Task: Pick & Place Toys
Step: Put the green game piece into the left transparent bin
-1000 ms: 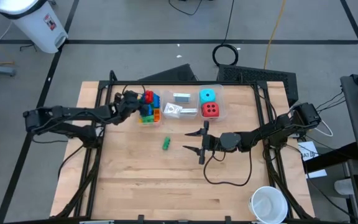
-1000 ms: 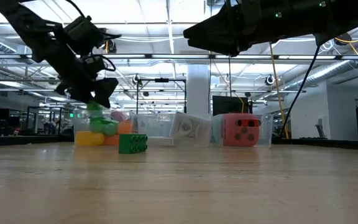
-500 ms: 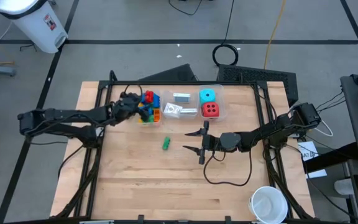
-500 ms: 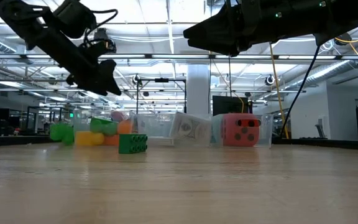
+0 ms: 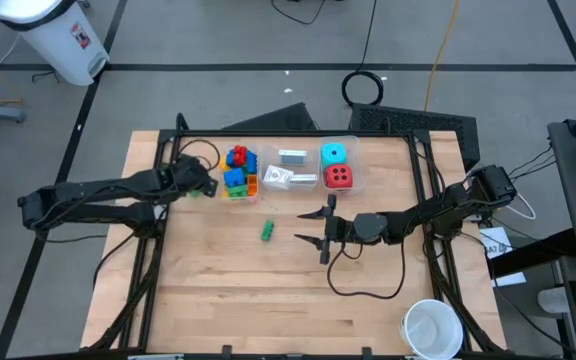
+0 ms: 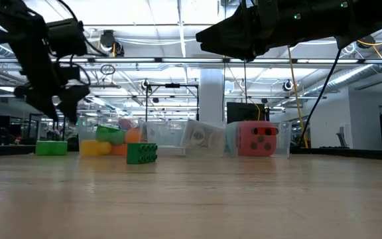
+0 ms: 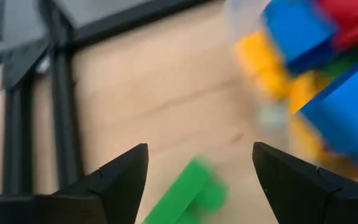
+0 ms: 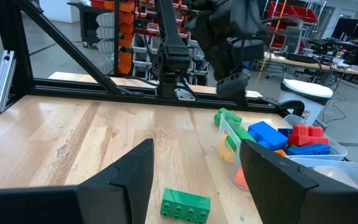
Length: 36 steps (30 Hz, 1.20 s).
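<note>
A wooden table [image 5: 218,290] is seen bearing three clear bins [image 5: 290,170], two loose green bricks [image 5: 267,231] and a white cup [image 5: 432,328].

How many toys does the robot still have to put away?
Mostly done: bricks fill one bin, cards another, and the cyan die and red die the third. Nothing is in hand: the left tool is open above a green brick lying on the table beside the bricks' bin. The right tool waits open mid-table. Left: that brick and another green brick, so two.

Glossy plastic bricks [image 5: 238,170] — matt wooden table [image 5: 268,290]
</note>
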Available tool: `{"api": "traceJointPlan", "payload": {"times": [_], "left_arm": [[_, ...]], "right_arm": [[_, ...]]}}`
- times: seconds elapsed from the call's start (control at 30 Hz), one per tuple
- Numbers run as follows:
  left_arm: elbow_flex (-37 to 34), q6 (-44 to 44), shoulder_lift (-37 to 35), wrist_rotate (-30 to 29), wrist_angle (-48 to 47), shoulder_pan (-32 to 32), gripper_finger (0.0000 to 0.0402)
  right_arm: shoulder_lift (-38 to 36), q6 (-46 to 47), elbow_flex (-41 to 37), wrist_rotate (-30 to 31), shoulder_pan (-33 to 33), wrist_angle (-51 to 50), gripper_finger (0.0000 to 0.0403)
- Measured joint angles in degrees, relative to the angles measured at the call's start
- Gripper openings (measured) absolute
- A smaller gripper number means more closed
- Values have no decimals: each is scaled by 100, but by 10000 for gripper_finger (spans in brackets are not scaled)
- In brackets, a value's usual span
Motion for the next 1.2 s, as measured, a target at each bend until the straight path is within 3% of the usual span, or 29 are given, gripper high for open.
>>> {"api": "traceJointPlan", "payload": {"times": [0.13, 0.27, 0.53, 0.7, 0.97, 1.2], "left_arm": [[0, -173, -24, 512, -747, 0, 283], [-25, -185, -4, 1230, -666, -4, 291], [-33, -549, 402, 703, -748, 136, 337], [-35, -406, 977, 705, -708, 400, 335], [-42, 250, 1730, 1162, -222, 688, 289], [-22, 264, 1958, 1420, -102, 737, 191]], "right_arm": [[0, 1, 0, -2, 0, 2, 208], [0, 0, 0, -2, 0, 2, 208], [0, 0, 0, -4, 0, 9, 208], [0, 0, 0, -4, 0, 11, 208], [0, -2, 0, -7, 0, 11, 208], [0, -2, 0, -7, 0, 11, 208]]}}
